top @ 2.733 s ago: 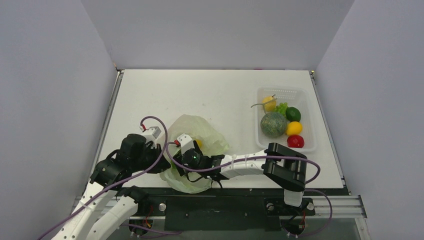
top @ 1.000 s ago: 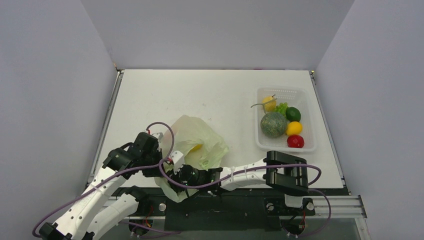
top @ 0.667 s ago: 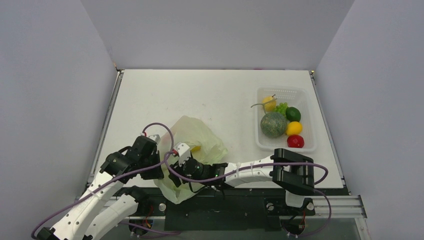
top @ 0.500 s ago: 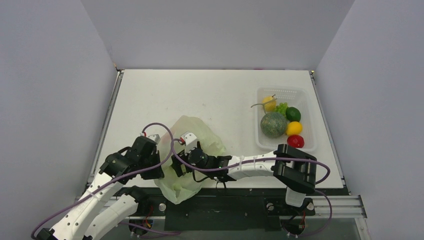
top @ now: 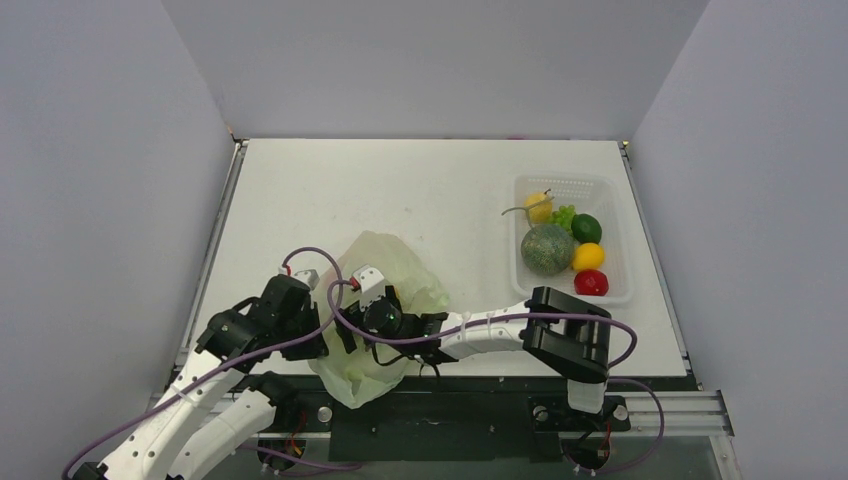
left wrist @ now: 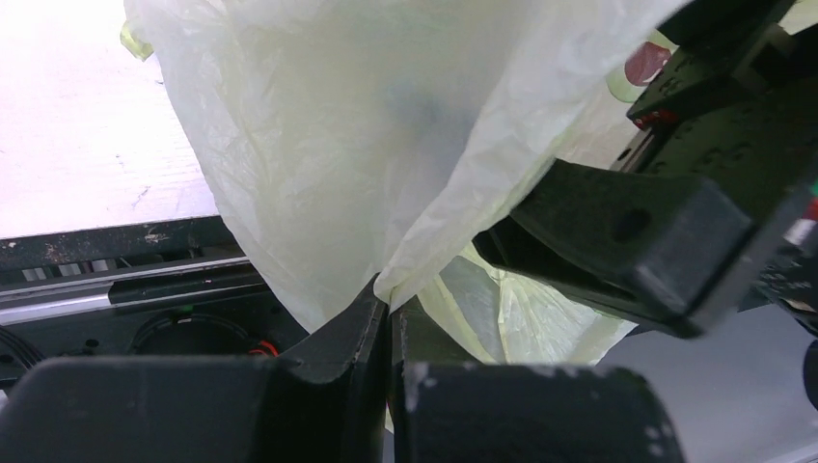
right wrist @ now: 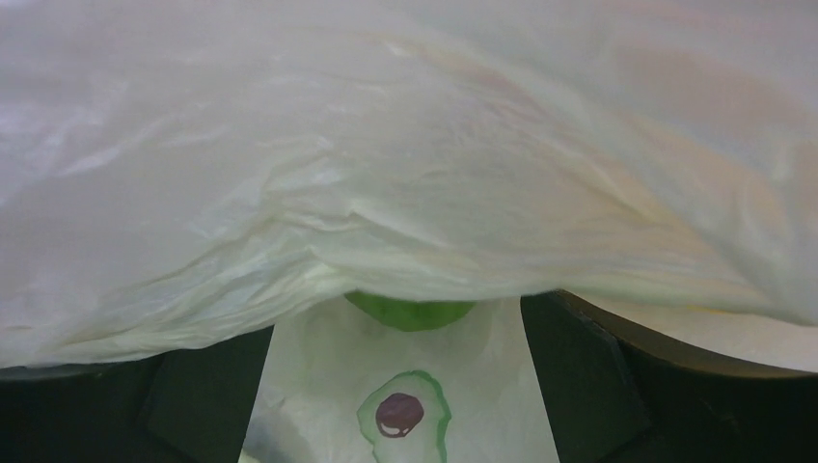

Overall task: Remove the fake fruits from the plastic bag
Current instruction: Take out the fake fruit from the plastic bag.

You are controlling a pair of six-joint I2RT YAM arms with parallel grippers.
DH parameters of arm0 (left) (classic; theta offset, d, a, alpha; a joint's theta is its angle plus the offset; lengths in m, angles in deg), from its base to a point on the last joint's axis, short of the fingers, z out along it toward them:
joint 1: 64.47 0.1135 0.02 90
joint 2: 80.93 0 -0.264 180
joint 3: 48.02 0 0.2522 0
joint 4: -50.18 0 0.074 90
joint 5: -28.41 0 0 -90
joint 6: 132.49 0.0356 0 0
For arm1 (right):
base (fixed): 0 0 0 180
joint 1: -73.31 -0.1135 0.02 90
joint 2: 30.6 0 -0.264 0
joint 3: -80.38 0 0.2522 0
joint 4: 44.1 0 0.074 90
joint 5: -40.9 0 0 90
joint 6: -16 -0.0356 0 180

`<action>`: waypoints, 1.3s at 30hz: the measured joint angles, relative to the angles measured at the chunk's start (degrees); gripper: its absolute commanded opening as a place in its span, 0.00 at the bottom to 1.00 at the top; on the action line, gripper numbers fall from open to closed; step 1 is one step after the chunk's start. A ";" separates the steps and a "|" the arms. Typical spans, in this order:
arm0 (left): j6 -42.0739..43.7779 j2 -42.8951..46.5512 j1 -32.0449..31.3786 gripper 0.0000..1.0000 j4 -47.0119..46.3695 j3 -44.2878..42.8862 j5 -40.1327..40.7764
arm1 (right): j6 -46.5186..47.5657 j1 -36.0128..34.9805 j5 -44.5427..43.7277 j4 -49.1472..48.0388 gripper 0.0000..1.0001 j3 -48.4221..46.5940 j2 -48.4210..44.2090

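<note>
The pale green plastic bag [top: 400,272] lies at the front of the table, its lower part hanging over the front edge. My left gripper [top: 322,343] is shut on a fold of the bag [left wrist: 367,145], its fingertips [left wrist: 371,313] pinched together. My right gripper [top: 348,330] is open and reaches leftward into the bag's mouth. In the right wrist view a green fruit [right wrist: 410,311] shows just ahead between the open fingers [right wrist: 207,395], half covered by bag film [right wrist: 405,174]. Other fruits in the bag are hidden.
A white mesh basket [top: 565,185] at the right holds a mottled melon [top: 547,248], a stemmed pear [top: 539,207], and green [top: 587,228], yellow [top: 588,256] and red [top: 591,282] fruits. The right arm's black link [left wrist: 656,231] is close beside the left gripper.
The right gripper has opened wider in the bag's mouth. The left gripper has kept its hold on the bag fold, pulled toward the front edge.
</note>
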 measured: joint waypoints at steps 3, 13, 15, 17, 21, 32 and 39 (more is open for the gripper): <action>-0.07 0.46 0.00 0.00 0.02 0.13 0.00 | 1.05 -0.48 -2.21 0.02 0.92 -0.96 1.68; -0.42 1.09 0.02 0.00 -0.07 0.13 0.04 | 2.27 -1.22 -6.27 -0.37 0.91 -5.44 6.05; -0.55 1.20 0.07 0.00 -0.11 0.13 0.04 | 2.32 -1.33 -7.04 -0.37 0.89 -6.36 6.78; -0.59 1.20 0.09 0.00 -0.17 0.13 0.09 | 2.43 -1.44 -7.65 -0.35 0.88 -7.32 7.65; -0.63 1.20 0.17 0.00 -0.20 0.13 0.20 | 3.37 -1.75 -8.70 -0.22 0.83 -8.81 9.62; -0.61 1.22 0.39 0.00 -0.22 0.13 0.26 | 4.68 -2.47 -9.49 0.13 0.50 -10.54 11.89; -0.55 1.20 0.39 0.00 -0.22 0.13 0.22 | 5.07 -2.47 -9.49 0.02 0.27 -8.96 10.69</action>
